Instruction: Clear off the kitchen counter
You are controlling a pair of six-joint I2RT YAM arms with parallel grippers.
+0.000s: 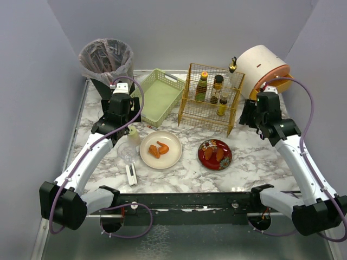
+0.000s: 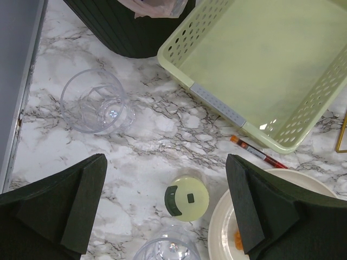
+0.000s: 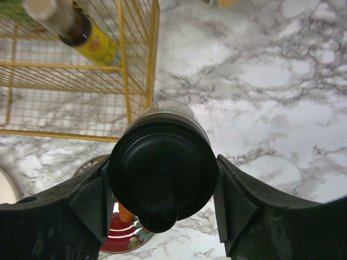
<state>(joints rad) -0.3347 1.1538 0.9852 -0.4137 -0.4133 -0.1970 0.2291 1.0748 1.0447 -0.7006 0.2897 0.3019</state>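
Under both arms, filling the middle of the overhead view and carrying everything named here: the kitchen counter (image 1: 255,162). On the left: the left gripper (image 2: 165,162). Stands wide open, grips nothing, hangs above the far left part of the marble. Below it, from the wrist: a clear glass (image 2: 97,103) to the left, just near of a dark bin (image 2: 130,32); a small bottle with a pale green cap (image 2: 187,197) nearer; a second clear glass (image 2: 168,250) nearer again, cut by the frame edge. Right of the bin: a pale green perforated tray (image 2: 217,103). Just beside its near corner: a thin red stick with an orange tip (image 2: 257,154), flat on the marble, close to the rim of a cream plate (image 1: 171,158) with orange food pieces (image 1: 159,149) on it.

On the right: the right gripper (image 3: 162,181). Clamps a bottle with a black cap (image 3: 160,157), one finger pressed against each side of the cap. No telling of contact between the bottle's foot and the marble. Holds it just right of a yellow wire rack (image 1: 196,115) with several sauce bottles (image 1: 202,85) inside. Near of the rack: a red patterned plate (image 1: 215,166) with food on it. In the far right corner: a round white appliance with an orange band (image 1: 264,67), tilted
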